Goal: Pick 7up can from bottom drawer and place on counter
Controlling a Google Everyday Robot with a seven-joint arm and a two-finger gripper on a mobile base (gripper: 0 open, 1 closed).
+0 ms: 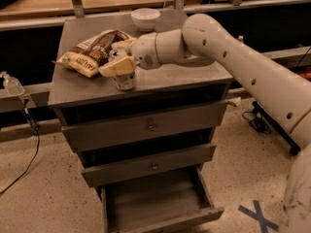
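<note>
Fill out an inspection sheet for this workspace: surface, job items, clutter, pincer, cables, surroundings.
Surface: grey counter, scuffed, carrying several items.
Job's things: 7up can upright on the counter near its front edge; bottom drawer pulled open, no can in it.
Clutter: snack bag lying behind and left of the can; white bowl at the back edge.
Grippers: pincer at the can's top, above the counter.
Cables: dark cable across the floor at left; cable bundle on the floor at right.
Surroundings: clear bottle left of the cabinet; blue tape cross on the floor; wooden tabletop behind.
</note>
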